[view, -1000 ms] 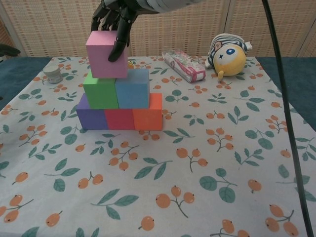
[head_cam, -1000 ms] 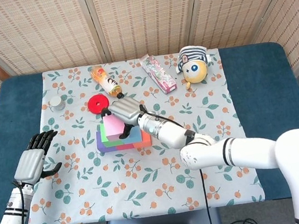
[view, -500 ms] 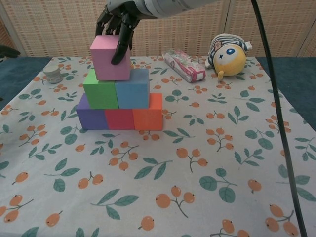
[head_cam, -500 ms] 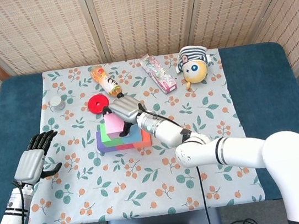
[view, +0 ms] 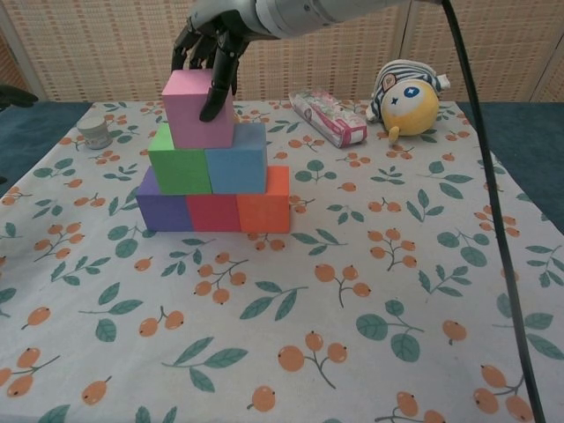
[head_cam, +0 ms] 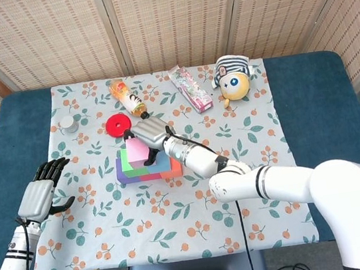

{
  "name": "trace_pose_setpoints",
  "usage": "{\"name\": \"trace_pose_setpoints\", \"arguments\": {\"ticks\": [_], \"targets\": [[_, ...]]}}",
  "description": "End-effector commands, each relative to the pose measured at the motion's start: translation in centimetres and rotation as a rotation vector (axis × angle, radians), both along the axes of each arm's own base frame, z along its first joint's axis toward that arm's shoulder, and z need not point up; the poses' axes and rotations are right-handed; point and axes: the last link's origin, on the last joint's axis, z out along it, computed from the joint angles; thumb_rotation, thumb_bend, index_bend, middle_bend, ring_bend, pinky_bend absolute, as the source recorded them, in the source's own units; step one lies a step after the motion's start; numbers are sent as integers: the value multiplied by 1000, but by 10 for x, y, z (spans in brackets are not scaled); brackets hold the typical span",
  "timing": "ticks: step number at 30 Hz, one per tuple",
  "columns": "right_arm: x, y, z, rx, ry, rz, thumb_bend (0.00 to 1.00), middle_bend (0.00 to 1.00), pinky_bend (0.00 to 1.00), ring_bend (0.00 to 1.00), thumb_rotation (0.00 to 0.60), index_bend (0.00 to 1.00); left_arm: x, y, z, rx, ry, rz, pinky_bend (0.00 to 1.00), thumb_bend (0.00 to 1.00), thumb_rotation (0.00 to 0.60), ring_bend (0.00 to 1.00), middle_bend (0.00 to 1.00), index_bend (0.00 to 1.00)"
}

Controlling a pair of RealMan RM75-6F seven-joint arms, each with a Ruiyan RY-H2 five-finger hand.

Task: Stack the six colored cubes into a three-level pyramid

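- Head view: your right hand (head_cam: 151, 132) is draped over the pink cube (head_cam: 137, 151), fingers clamped on it, atop the stack. Below it sit the green cube (head_cam: 124, 161) and the blue cube (head_cam: 121, 177). Your left hand (head_cam: 39, 194) hovers well off to the side, fingers spread, holding nothing.
- Chest view: your right hand (view: 211, 40) grips the pink cube (view: 196, 110) from above; directly under it are the green cube (view: 180, 159) and blue cube (view: 238, 157), then purple (view: 164, 210), red cube (view: 212, 212), orange cube (view: 263, 206).

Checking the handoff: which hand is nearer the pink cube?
Right. The right hand grips the pink cube from above; the left hand rests open, far left.
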Motion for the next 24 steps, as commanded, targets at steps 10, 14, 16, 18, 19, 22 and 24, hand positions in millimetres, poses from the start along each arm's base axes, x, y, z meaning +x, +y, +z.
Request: {"name": "trace_pose_setpoints", "arguments": {"ticks": [10,14,16,18,19,22,24], "targets": [[-1,0,-1,-3,-1,-5,120,327,332,216,600,176,-1,0,-1,-1,-4,6,31,293,600,0,45,76],[-1,0,-1,-2,-3,-4,119,276,310,196,600,69,-1,1,-1,-1,-4,5,31,293,600,0,44,76],[-1,0,-1,-1,-4,-4,119,258,303,187,600,31,-1,1,-1,-2,-3,5,31,293,600,0,44,76],[-2,0,0,0,-4,-6,119,244,291,180,600,12,-1,1,-1,-3,-3,5,31,293,600,0,43,77],[-2,0,0,0,-4,-7,118,237,286,175,600,8,-1,1,-2,-2,-3,5,31,293,600,0,43,76],[-2,1,0,2,-7,-8,79,202,262,154,600,0,-1,1,-2,-3,-3,5,30,293,600,0,43,76],[-3,2,0,4,-8,-8,59,185,250,143,600,0,0,2,-2,-3,-2,4,30,292,600,0,44,75]]}}
